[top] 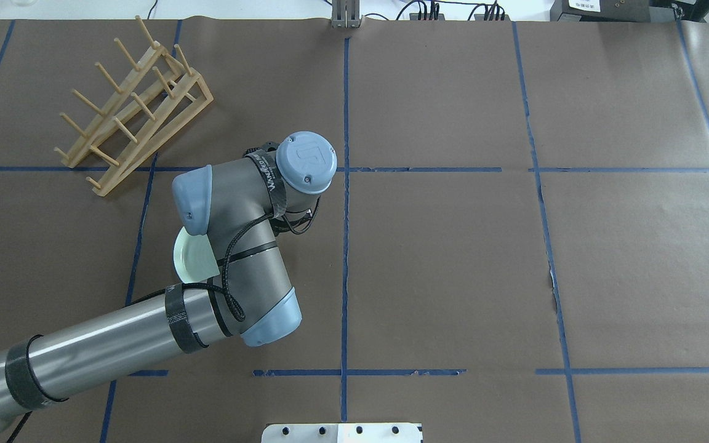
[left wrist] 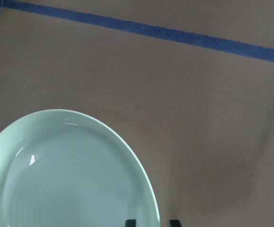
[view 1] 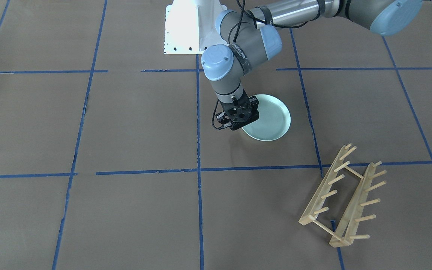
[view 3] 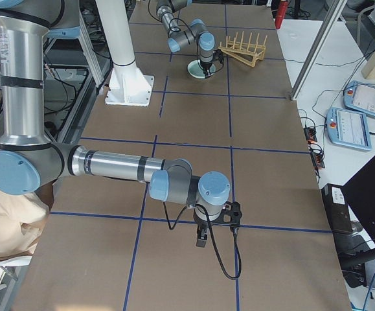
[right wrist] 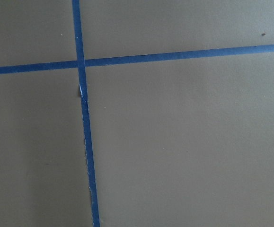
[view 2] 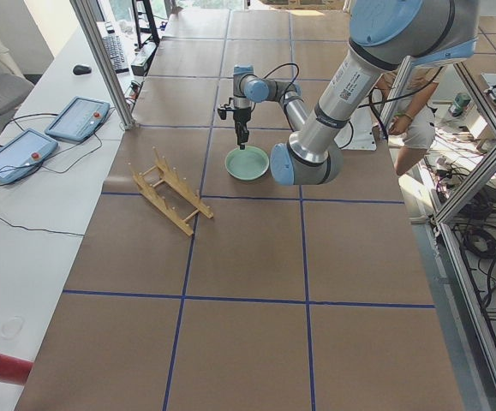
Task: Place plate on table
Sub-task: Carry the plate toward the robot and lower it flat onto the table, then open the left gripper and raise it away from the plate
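"Well, where does the round pale mint-green plate (view 1: 272, 120) sit now?"

"Flat on the brown paper-covered bench (view 1: 133, 123) with its blue tape lines (view 1: 198, 123), rim up. It lies apart from the light wooden peg rack (view 1: 341, 197), on the side of the rack that faces my white base (view 1: 186, 26)."

"And your left end effector?"

"My left end effector (view 1: 239, 125) hangs pointing down over the edge of the plate farthest from the rack. From my left wrist I see my two dark fingertips (left wrist: 131, 222), one on each side of the rim. A gap shows between each of them and the rim, so the jaws are parted and grip nothing."

"The right one?"

"My right end effector (view 3: 203, 240) hangs low over the bench, well apart from the rack and far along the bench from it. Its wrist camera sees only brown paper and two crossing tape lines. Whether its jaws are parted or closed, I cannot tell."
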